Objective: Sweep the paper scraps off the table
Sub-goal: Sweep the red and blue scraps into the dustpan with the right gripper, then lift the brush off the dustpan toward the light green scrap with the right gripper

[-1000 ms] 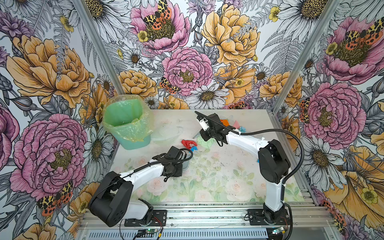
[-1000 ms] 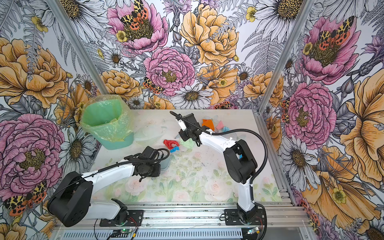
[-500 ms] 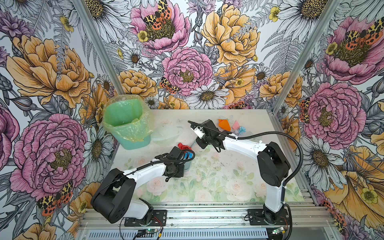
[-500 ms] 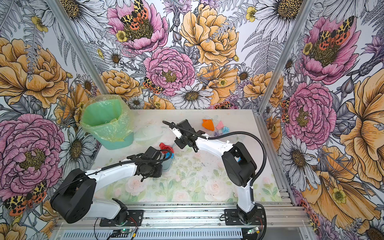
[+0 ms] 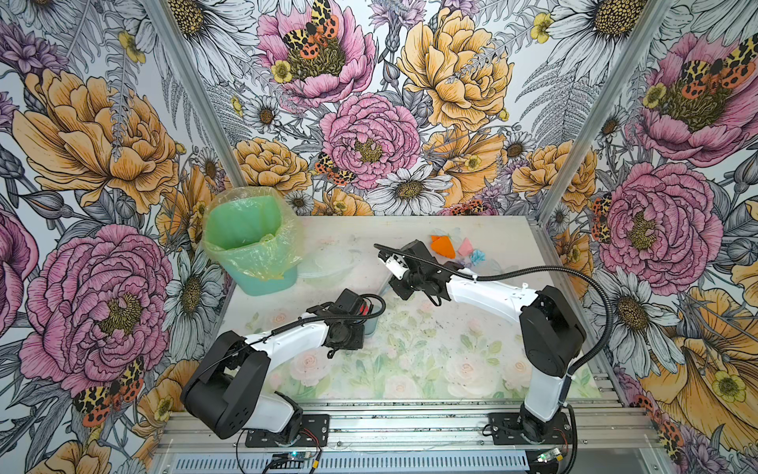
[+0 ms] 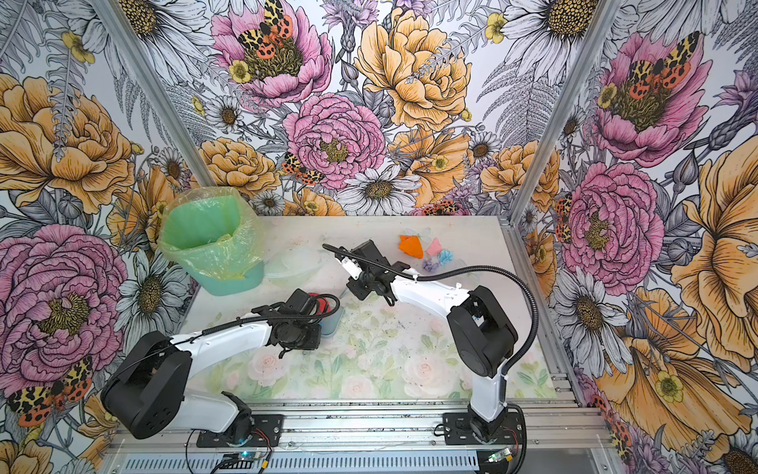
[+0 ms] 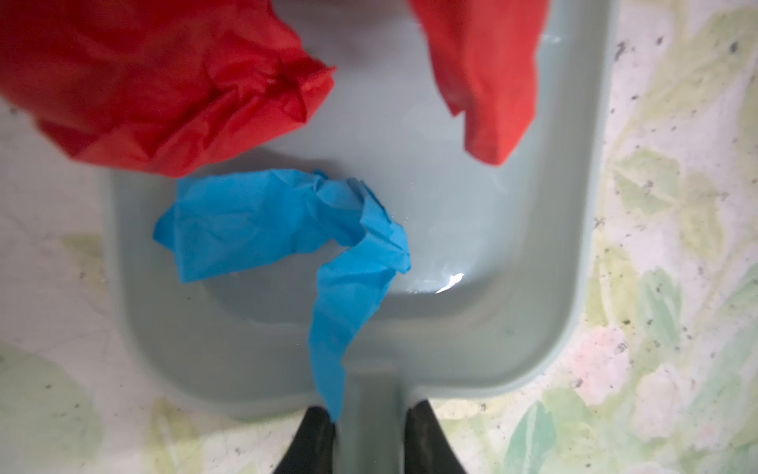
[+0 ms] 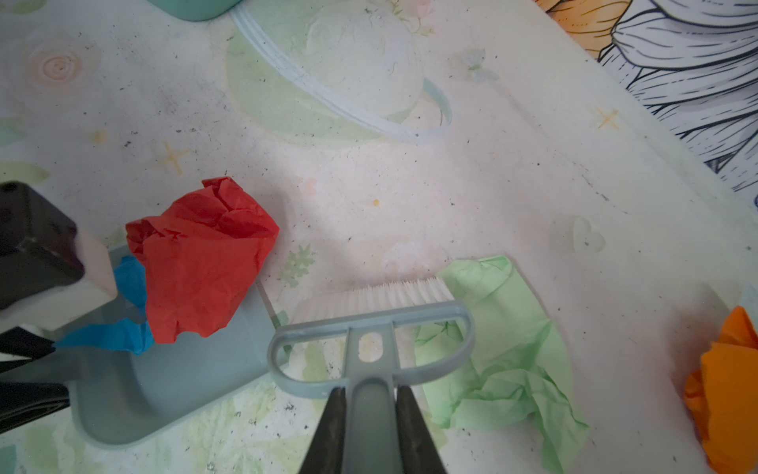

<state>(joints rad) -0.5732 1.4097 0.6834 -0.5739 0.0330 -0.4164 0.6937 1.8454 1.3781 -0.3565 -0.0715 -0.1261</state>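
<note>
My left gripper (image 7: 371, 427) is shut on the handle of the grey-blue dustpan (image 7: 471, 246), which lies flat on the table (image 5: 410, 361). A blue scrap (image 7: 279, 221) and red scraps (image 7: 164, 82) rest in the pan. My right gripper (image 8: 371, 410) is shut on the handle of the grey brush (image 8: 369, 328), whose white bristles (image 8: 377, 295) stand on the table just beside the pan's mouth. A pale green scrap (image 8: 504, 349) lies against the brush's far side. Orange (image 5: 443, 246), pink (image 5: 465, 247), light blue (image 5: 477, 257) and lilac (image 6: 429, 266) scraps sit together at the back right.
A green bin (image 5: 250, 242) lined with a yellowish bag stands at the back left corner. A clear shallow dish (image 5: 328, 262) lies next to it, behind the dustpan. Flowered walls close the table on three sides.
The right arm swept the brush left and toward the pan, pushing the red and blue scraps off the table into the dustpan, then drew back slightly to the right.
</note>
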